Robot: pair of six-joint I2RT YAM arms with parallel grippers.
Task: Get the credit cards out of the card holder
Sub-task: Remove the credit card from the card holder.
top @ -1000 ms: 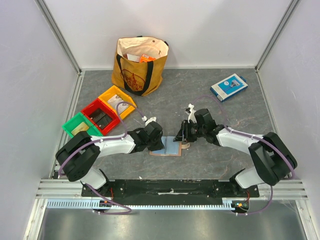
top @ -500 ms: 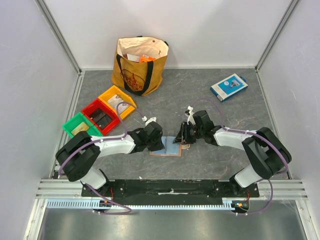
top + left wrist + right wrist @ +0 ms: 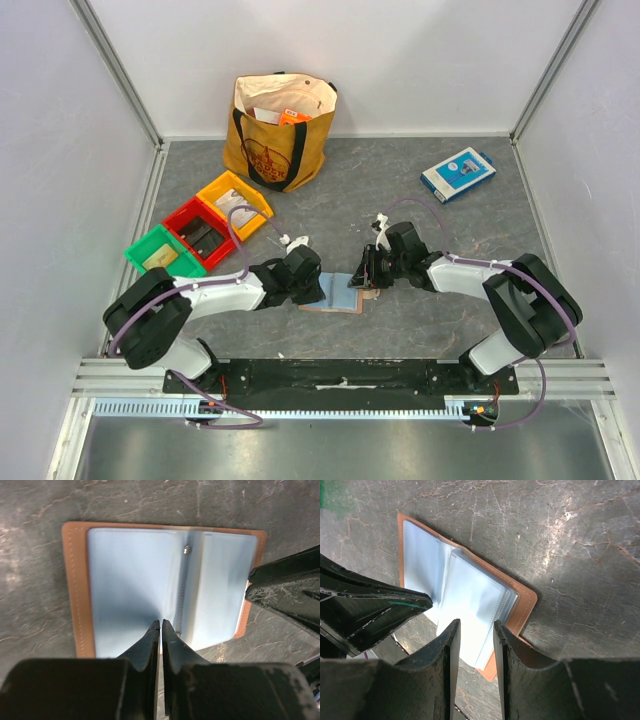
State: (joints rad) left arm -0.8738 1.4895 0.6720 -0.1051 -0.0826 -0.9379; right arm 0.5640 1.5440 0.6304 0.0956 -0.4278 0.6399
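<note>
At the middle of the grey table (image 3: pixel 400 200), just in front of the two arm bases, the card holder (image 3: pixel 340 293) lies open and flat with its inside facing up. In the left wrist view I see the card holder (image 3: pixel 130 580) as a pale blue lining inside a tan leather border (image 3: pixel 75 580) with stitching, and a small metal snap stud (image 3: pixel 186 549) sits near the fold. In the right wrist view the card holder (image 3: pixel 470 590) shows some thin, clear blue sleeves, stacked and a little lifted on one half.

The left gripper (image 3: pixel 324 291) is at the left side of the card holder. Its fingers are pressed together, with only a hairline between them, and the tips (image 3: pixel 161 622) are over the near edge of the blue lining. I cannot tell if a thin sleeve is pinched there.

The right gripper (image 3: pixel 362 283) is at the opposite side, so the card holder is between the two claws. Its fingers stand apart (image 3: pixel 476 625), and the stack of sleeves shows in the gap. I cannot tell if the tips touch the sleeves.

Further out, on the left of the table, three small bins stand in a diagonal row, touching: yellow bin (image 3: pixel 232 200), red bin (image 3: pixel 200 230) and green bin (image 3: pixel 160 252). A mustard tote bag (image 3: pixel 280 130) stands against the back wall. A blue-and-white box (image 3: pixel 457 173) lies far at the back right, well apart from the arms.
</note>
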